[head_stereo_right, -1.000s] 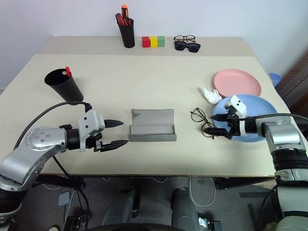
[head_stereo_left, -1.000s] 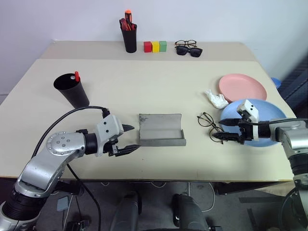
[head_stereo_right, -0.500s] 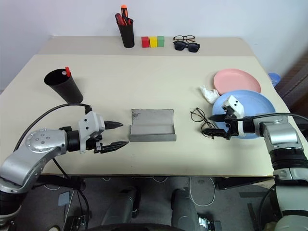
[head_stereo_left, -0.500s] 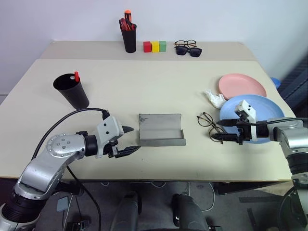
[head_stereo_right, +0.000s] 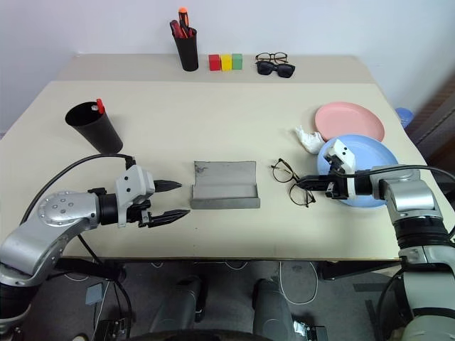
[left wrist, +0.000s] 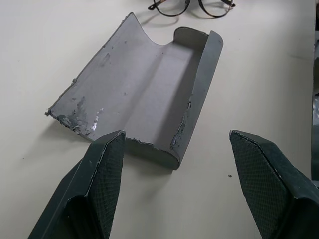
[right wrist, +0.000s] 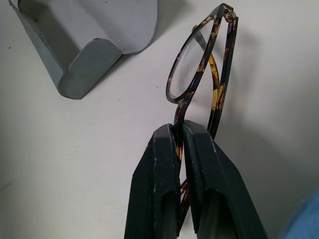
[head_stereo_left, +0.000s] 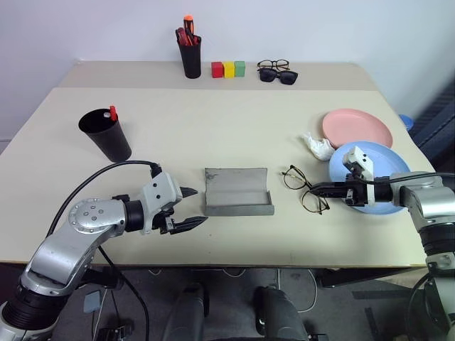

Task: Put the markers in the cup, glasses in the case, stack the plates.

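Note:
The thin wire-framed glasses (head_stereo_left: 297, 186) lie on the table right of the open grey case (head_stereo_left: 238, 192). My right gripper (head_stereo_left: 318, 190) is shut on the frame's middle; the right wrist view shows the fingers (right wrist: 164, 169) pinching the bridge of the glasses (right wrist: 199, 64). Just left of the case my left gripper (head_stereo_left: 190, 207) stands open and empty, facing the case (left wrist: 149, 94). A red-capped marker (head_stereo_left: 112, 112) stands in the black cup (head_stereo_left: 108, 136) at the left. The pink plate (head_stereo_left: 357, 128) and the blue plate (head_stereo_left: 387, 162) lie side by side at the right.
A crumpled white scrap (head_stereo_left: 318, 145) lies between the glasses and the plates. Along the back stand a black pen pot (head_stereo_left: 190, 57) with red-orange pens, three coloured blocks (head_stereo_left: 229, 69), and sunglasses with thick-rimmed spectacles (head_stereo_left: 279, 71). My right forearm lies over the blue plate.
My right gripper has gone from open to shut on the glasses' frame, and the glasses have slid slightly left toward the case. The left arm has not moved.

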Controlling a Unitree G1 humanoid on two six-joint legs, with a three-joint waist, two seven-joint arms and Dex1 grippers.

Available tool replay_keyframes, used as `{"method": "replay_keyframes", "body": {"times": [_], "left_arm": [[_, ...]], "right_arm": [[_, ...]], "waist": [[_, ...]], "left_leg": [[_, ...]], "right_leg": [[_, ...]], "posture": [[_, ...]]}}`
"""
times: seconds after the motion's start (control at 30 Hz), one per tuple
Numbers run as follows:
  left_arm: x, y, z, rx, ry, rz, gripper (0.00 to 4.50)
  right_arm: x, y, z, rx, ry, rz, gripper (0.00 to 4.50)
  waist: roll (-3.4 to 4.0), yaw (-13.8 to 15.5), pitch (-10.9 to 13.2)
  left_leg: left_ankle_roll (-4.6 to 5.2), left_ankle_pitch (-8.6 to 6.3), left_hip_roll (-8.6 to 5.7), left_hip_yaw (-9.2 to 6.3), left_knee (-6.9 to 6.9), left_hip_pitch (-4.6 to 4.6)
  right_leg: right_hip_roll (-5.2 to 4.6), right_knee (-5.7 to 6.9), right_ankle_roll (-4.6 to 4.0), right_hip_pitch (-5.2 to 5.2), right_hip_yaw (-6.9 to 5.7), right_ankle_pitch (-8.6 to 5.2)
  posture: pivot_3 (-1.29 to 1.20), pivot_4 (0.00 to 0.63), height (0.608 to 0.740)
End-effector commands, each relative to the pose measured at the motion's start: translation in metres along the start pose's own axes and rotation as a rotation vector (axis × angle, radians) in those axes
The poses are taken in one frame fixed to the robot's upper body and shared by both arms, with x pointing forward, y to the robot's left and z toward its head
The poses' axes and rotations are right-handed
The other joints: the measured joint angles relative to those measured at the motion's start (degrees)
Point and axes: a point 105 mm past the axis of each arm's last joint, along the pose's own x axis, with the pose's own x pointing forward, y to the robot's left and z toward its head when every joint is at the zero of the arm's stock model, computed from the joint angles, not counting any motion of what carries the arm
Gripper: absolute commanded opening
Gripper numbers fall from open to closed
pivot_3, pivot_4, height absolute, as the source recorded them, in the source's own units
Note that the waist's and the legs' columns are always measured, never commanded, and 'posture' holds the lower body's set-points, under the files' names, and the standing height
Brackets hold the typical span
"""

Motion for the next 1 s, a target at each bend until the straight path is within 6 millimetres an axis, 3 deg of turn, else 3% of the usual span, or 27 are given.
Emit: {"method": "replay_keyframes", "body": {"times": [0.03, 0.23, 0.33, 0.43, 0.53, 0.63, 0.8, 0.9, 1.0], "left_arm": [[-0.005, 0.001, 0.011, 0.045, -0.025, 0.018, 3.40], [-0.006, 0.000, 0.011, 0.038, -0.025, 0.024, 3.40], [-0.007, -0.002, 0.013, 0.027, -0.062, 0.023, 3.40], [-0.010, 0.001, 0.026, 0.046, -0.220, 0.095, 3.40], [-0.014, 0.002, 0.024, 0.009, -0.284, 0.145, 3.40], [-0.025, 0.000, 0.021, -0.041, -0.351, 0.049, 3.40], [-0.044, -0.007, 0.001, -0.078, -0.317, -0.107, 3.40], [-0.050, -0.008, -0.007, -0.074, -0.285, -0.154, 3.40], [-0.053, -0.007, -0.011, -0.063, -0.268, -0.163, 3.40]], "right_arm": [[0.001, -0.002, 0.000, -0.012, 0.013, -0.014, 0.05], [-0.002, 0.003, 0.012, -0.030, -0.016, 0.002, 0.05], [-0.008, 0.015, 0.046, -0.067, -0.125, 0.049, 0.05], [-0.004, 0.032, 0.079, -0.159, -0.221, 0.100, 0.05], [0.007, 0.046, 0.099, -0.262, -0.280, 0.144, 0.05], [0.030, 0.065, 0.116, -0.314, -0.319, 0.220, 0.05], [0.069, 0.077, 0.116, -0.327, -0.305, 0.268, 0.05], [0.092, 0.073, 0.108, -0.322, -0.287, 0.244, 0.05], [0.103, 0.070, 0.097, -0.325, -0.253, 0.244, 0.05]], "waist": [[0.00, -0.03, 0.00], [0.00, -0.05, 0.00], [0.04, -0.19, 0.02], [0.13, -0.51, 0.08], [0.11, -0.97, 0.07], [0.11, -0.98, 0.07], [0.13, -1.07, 0.08], [0.13, -0.91, 0.08], [0.14, -0.89, 0.09]], "left_leg": [[0.00, 0.00, 0.00, 0.00, 0.00, 0.00], [0.00, 0.00, 0.00, 0.00, 0.00, 0.00], [0.00, 0.00, 0.00, 0.00, -0.01, 0.00], [0.00, 0.00, 0.00, 0.01, -0.02, -0.02], [0.00, 0.00, 0.02, -0.02, -0.05, -0.01], [0.00, 0.00, 0.03, -0.03, -0.07, 0.01], [0.00, 0.00, 0.03, -0.01, -0.07, -0.02], [0.00, 0.00, 0.02, 0.00, -0.08, -0.05], [-0.01, 0.00, 0.02, 0.00, -0.07, -0.09]], "right_leg": [[0.00, 0.00, -0.01, 0.00, 0.00, 0.01], [0.00, 0.00, -0.02, 0.00, 0.00, 0.01], [0.00, 0.01, -0.01, -0.02, 0.01, 0.01], [0.00, 0.02, -0.02, -0.05, 0.03, 0.01], [0.00, 0.02, -0.06, -0.05, 0.02, 0.04], [0.04, 0.04, -0.05, -0.05, 0.00, 0.03], [0.02, 0.03, -0.11, -0.12, 0.01, 0.06], [0.01, 0.00, -0.12, -0.14, 0.01, 0.06], [0.01, 0.00, -0.12, -0.16, 0.01, 0.07]], "posture": [[0.00, 0.150, 0.740], [0.00, 0.150, 0.740], [0.00, 0.150, 0.740], [0.00, 0.150, 0.740], [0.00, 0.150, 0.740], [0.00, 0.150, 0.740], [0.00, 0.150, 0.740], [0.00, 0.150, 0.740], [0.00, 0.150, 0.740]]}}
